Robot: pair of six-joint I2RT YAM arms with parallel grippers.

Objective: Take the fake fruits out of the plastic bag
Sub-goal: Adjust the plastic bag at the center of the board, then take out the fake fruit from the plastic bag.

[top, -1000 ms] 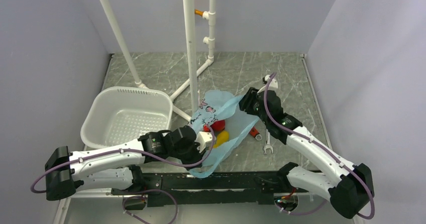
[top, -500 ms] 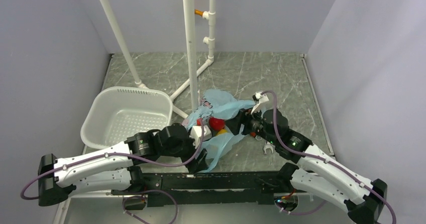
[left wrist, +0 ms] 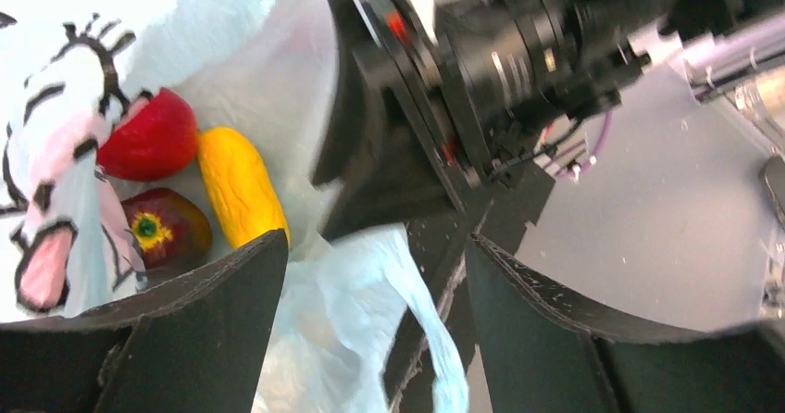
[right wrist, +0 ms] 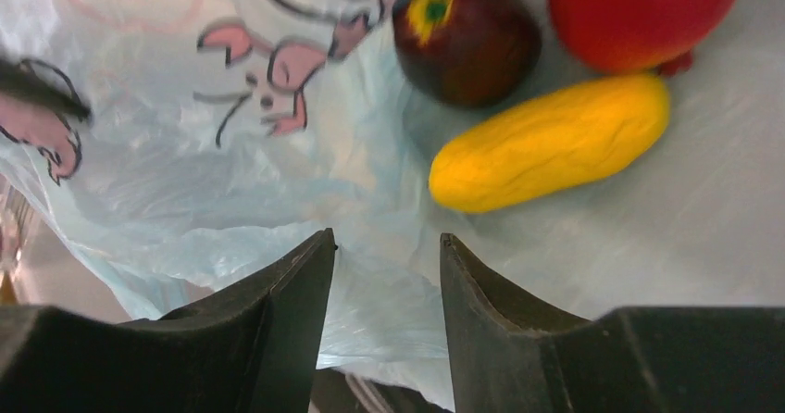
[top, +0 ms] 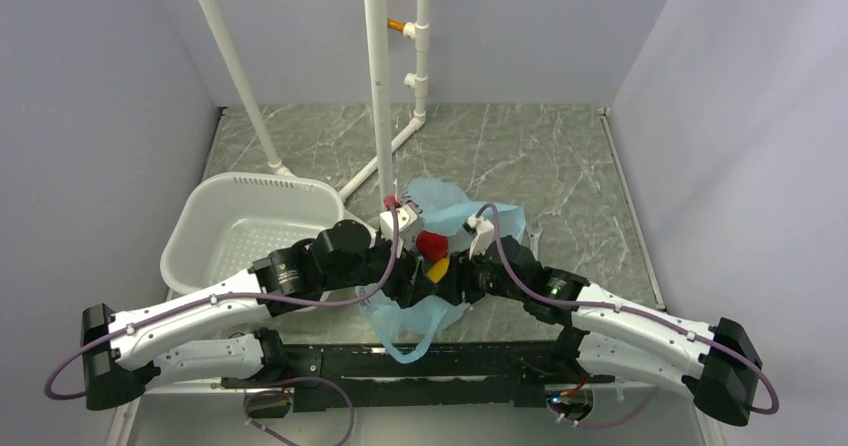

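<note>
A crinkly translucent light-blue plastic bag (right wrist: 185, 181) with pink-and-black print lies crumpled, its mouth gaping. On its film inside, close together, lie a yellow elongated fruit (right wrist: 551, 143), a dark maroon round fruit (right wrist: 466, 35) and a bright red fruit (right wrist: 639, 10).

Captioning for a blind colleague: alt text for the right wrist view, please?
A dark maroon round fruit, a bright red fruit and a yellow elongated fruit lie close together on a crinkly light-blue plastic bag with pink-and-black print. The right tool's two dark fingers stand apart in the foreground, empty, just short of the yellow fruit.
</note>
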